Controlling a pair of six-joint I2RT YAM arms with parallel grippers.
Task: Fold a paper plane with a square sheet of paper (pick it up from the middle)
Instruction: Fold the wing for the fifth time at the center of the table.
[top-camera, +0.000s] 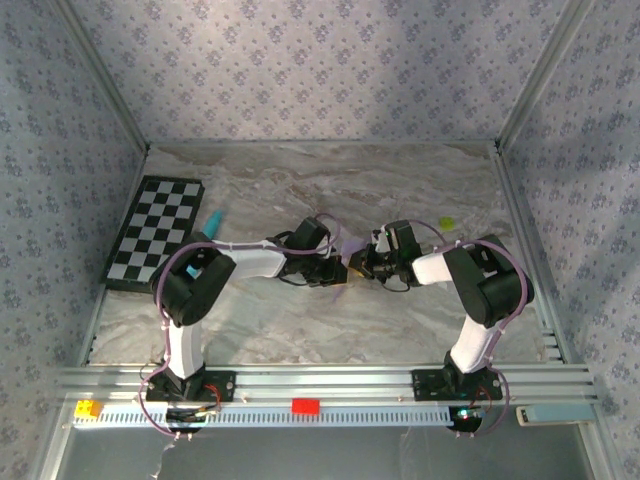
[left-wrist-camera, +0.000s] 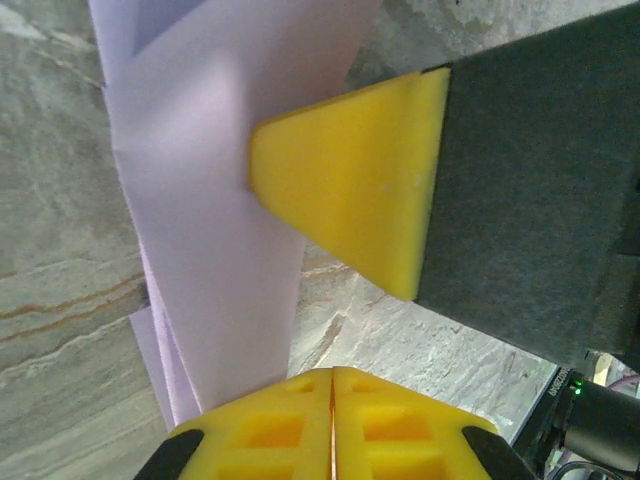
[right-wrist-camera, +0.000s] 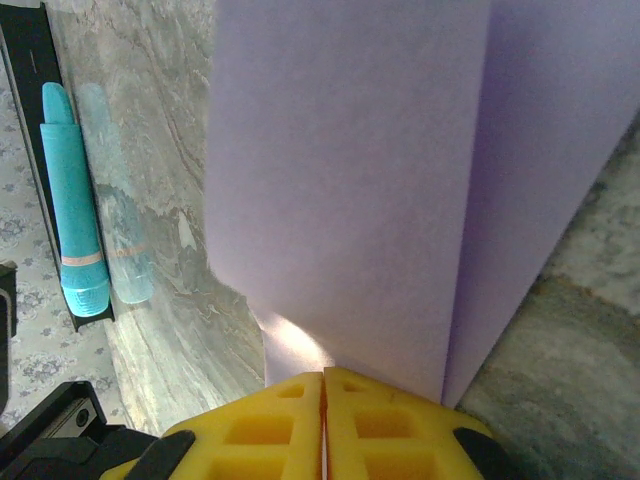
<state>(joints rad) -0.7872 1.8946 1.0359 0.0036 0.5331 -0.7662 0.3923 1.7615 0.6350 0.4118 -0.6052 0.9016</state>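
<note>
Where the two arms meet over the middle of the table, the left gripper (left-wrist-camera: 332, 378) has its yellow fingers pressed flat together. The square sheet of paper (left-wrist-camera: 210, 210), folded into a long pale lilac strip of several layers, runs in behind its left finger; whether a layer is caught in the seam I cannot tell. The right gripper (right-wrist-camera: 323, 378) is likewise closed tight, pinching the paper's end, which crosses its seam and vanishes behind the tips. In the left wrist view one of its fingers (left-wrist-camera: 345, 185) lies across the face of the strip. Beyond the right gripper's tips the paper parts along a crease into two panels above the grey marbled table (top-camera: 420, 190). Left of the grippers a teal pen (top-camera: 213, 220) lies just beside the right edge of a black-and-white checkerboard (top-camera: 155, 232), which sits near the left wall. A small yellow-green thing (top-camera: 447, 222) lies to the right, farther back. On the near rail sit a red block (top-camera: 305, 405) and a yellow block (top-camera: 88, 408).
</note>
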